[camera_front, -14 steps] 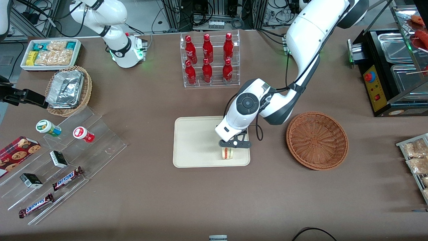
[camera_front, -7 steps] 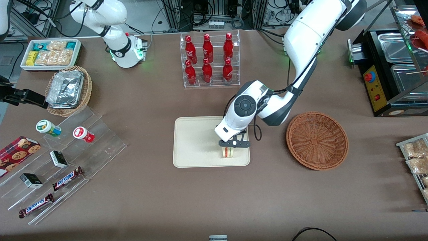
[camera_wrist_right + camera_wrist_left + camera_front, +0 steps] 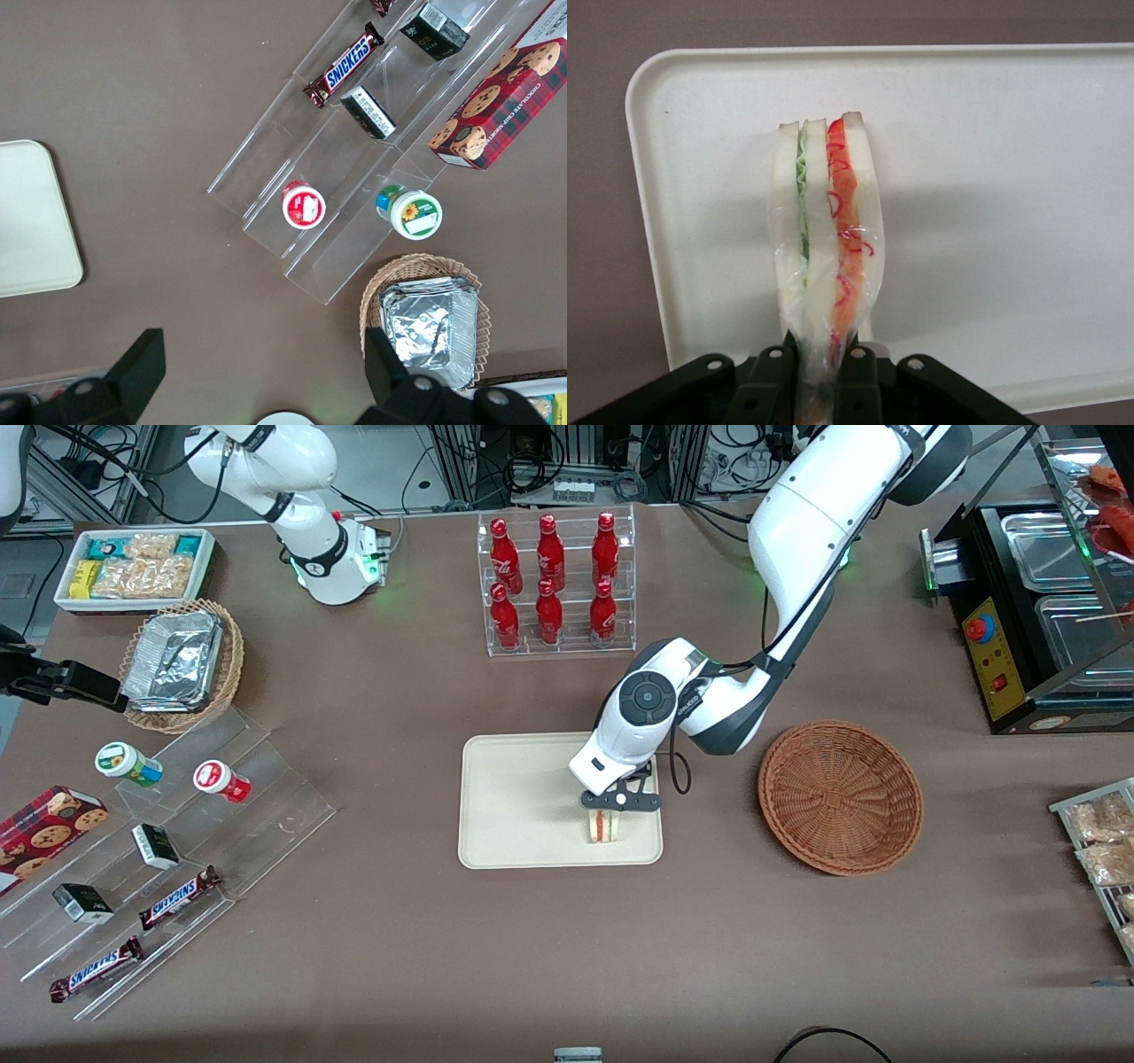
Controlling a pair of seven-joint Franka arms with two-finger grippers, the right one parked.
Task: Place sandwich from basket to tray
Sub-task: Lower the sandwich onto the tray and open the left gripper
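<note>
Since a second ago left arm's jaws [image 3: 612, 812] drawn slightly back; sandwich [image 3: 606, 825] more exposed, standing on tray [image 3: 514, 797], jaws clamping its end; basket [image 3: 840, 797] empty; release remains

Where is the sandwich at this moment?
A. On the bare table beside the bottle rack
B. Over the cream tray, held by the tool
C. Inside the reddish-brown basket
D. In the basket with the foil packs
B: the tool is closed on the sandwich above the tray; the basket holds nothing.
</note>
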